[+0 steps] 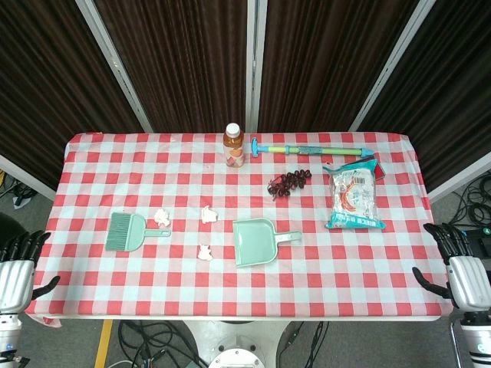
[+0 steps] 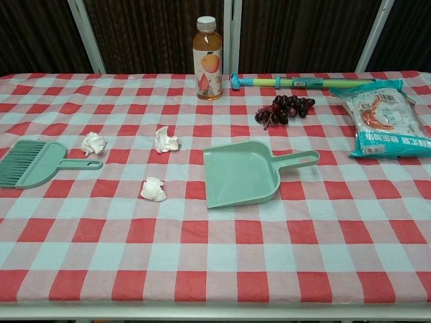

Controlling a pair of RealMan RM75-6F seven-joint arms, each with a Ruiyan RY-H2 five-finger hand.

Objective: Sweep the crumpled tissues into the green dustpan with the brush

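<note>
The green dustpan (image 1: 257,241) (image 2: 242,173) lies flat near the table's middle, its handle pointing right. A green brush (image 1: 129,231) (image 2: 35,162) lies at the left, handle pointing right. Three crumpled tissues sit between them: one by the brush handle (image 1: 161,217) (image 2: 93,142), one further right (image 1: 208,215) (image 2: 165,140), one nearer the front edge (image 1: 205,252) (image 2: 153,190). My left hand (image 1: 18,264) hangs off the table's front left corner, fingers apart, holding nothing. My right hand (image 1: 459,264) hangs off the front right corner, also holding nothing. Neither hand shows in the chest view.
At the back stand an orange juice bottle (image 1: 234,146) (image 2: 207,58) and a long green-and-yellow tube toy (image 1: 311,149) (image 2: 296,81). Dark grapes (image 1: 289,182) (image 2: 283,110) lie right of centre. A snack bag (image 1: 353,195) (image 2: 385,118) lies at the right. A red-and-white checked cloth (image 1: 322,284) covers the table.
</note>
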